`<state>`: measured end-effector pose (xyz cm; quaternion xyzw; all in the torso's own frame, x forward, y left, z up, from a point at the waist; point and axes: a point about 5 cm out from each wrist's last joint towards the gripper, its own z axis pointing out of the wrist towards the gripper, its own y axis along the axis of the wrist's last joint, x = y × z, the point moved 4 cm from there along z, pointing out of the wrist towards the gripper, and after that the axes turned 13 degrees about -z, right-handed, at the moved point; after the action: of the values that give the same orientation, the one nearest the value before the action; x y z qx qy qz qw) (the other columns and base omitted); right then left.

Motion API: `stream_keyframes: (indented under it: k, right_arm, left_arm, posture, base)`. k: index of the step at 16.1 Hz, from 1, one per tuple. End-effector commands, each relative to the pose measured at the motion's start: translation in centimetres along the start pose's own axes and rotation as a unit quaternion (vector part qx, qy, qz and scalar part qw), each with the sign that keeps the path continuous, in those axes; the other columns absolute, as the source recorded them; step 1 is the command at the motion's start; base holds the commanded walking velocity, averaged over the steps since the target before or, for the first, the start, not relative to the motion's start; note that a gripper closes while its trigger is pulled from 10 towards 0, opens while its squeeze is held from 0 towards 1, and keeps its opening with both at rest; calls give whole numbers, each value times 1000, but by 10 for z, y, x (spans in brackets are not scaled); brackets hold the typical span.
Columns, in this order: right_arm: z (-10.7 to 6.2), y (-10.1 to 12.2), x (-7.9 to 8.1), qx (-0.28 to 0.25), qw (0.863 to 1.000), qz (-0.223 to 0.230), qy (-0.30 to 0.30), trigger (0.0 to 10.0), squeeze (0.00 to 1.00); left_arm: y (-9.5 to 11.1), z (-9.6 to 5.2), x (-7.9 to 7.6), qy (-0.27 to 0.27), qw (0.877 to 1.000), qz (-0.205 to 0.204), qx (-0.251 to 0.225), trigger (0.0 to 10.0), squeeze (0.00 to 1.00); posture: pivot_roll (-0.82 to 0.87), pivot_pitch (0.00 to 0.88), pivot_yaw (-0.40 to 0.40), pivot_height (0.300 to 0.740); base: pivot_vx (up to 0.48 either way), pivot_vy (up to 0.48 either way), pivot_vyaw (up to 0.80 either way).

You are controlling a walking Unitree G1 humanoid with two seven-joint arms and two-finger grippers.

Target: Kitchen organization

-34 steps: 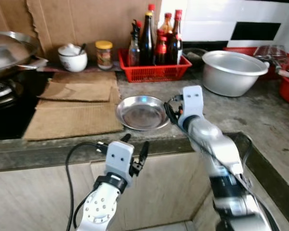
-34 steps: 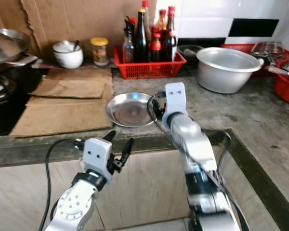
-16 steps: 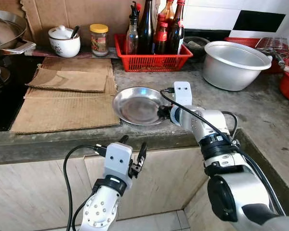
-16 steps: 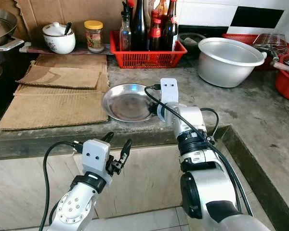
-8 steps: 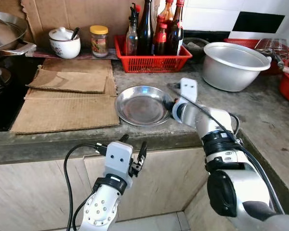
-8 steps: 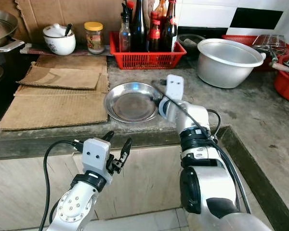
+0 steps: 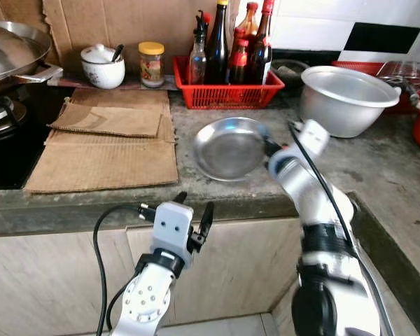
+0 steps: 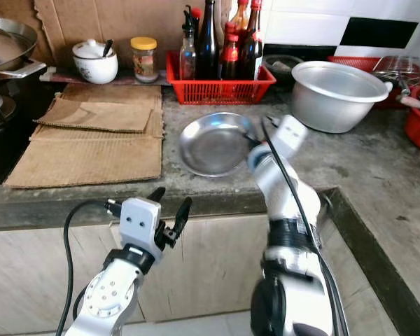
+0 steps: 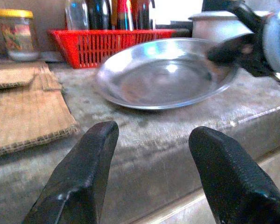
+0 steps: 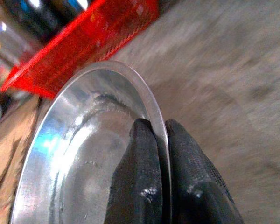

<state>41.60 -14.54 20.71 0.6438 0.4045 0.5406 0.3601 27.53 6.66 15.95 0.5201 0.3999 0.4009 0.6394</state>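
A round steel plate (image 7: 231, 148) sits near the front edge of the grey stone counter (image 7: 378, 168), tilted with its right rim raised. My right gripper (image 7: 269, 148) is shut on that right rim. In the right wrist view the two black fingers (image 10: 144, 168) pinch the plate's edge (image 10: 144, 100) between them. My left gripper (image 7: 194, 208) hangs open below the counter's front edge, in front of the cabinet. In the left wrist view its fingers (image 9: 91, 158) frame the plate (image 9: 163, 74) from below, holding nothing.
A red basket of bottles (image 7: 227, 94) stands behind the plate, an aluminium pot (image 7: 350, 101) at the right. Cardboard sheets (image 7: 105, 150) cover the counter's left. A wok (image 7: 14, 59) sits on the stove, with a white bowl (image 7: 102, 66) and a yellow-lidded jar (image 7: 151, 63) beside it.
My right gripper has drawn the plate to the right and tipped its rim up. The right forearm has swung upright. The left arm has stayed put.
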Motion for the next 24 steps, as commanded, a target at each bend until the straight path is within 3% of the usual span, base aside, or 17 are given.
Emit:
stream_keyframes:
  k: [1, 5, 6, 7, 9, 10, 12, 15, 21, 24]
  right_arm:
    - [-13, 28, -1, -79, 997, -9, -14, 0, 0]
    - [-45, 59, 9, -190, 979, -66, -19, 0, 0]
    - [-52, 67, 14, -220, 970, -99, -18, 0, 0]
    - [-67, 75, 25, -268, 948, -170, -7, 0, 0]
    - [-80, 70, 29, -292, 928, -232, -5, 0, 0]
    - [-85, 59, 25, -286, 925, -249, -3, 0, 0]
    - [-90, 45, 10, -269, 926, -265, -20, 0, 0]
    - [-97, 48, 1, -278, 920, -271, -46, 0, 0]
    - [-102, 64, 2, -307, 908, -279, -59, 0, 0]
    - [-104, 68, 3, -315, 903, -284, -64, 0, 0]
  left_arm:
    - [-2, 3, -2, -9, 1000, -3, 1, 10000, 0]
    - [-2, 6, -4, -17, 1000, -2, -1, 10000, 0]
    - [-1, 7, -4, -17, 1000, -2, -2, 10000, 0]
    - [2, 8, -3, -15, 1000, -4, -7, 10000, 0]
    - [4, 7, 0, -12, 1000, -6, -10, 10000, 0]
    - [4, 7, 0, -12, 1000, -7, -10, 10000, 0]
    - [4, 7, 1, -13, 1000, -8, -11, 10000, 0]
    - [4, 9, -4, -25, 1000, -14, -12, 10000, 0]
    - [3, 10, -8, -45, 999, 12, -9, 10000, 0]
    - [2, 11, -5, -34, 999, -1, -8, 10000, 0]
  posture:
    - [91, 0, -83, 740]
    - [84, 0, -65, 740]
    - [88, 0, -66, 740]
    - [90, 0, -66, 740]
    - [91, 0, -66, 740]
    - [94, 0, -67, 740]
    - [85, 0, -61, 740]
    - [75, 0, -48, 740]
    - [73, 0, -45, 740]
    - [71, 0, -41, 740]
  base:
    - [0, 0, 0]
    - [0, 0, 0]
    - [0, 0, 0]
    - [0, 0, 0]
    - [0, 0, 0]
    - [0, 0, 0]
    - [0, 0, -691]
    - [0, 479, -777]
    - [0, -112, -776]
    - [94, -266, -777]
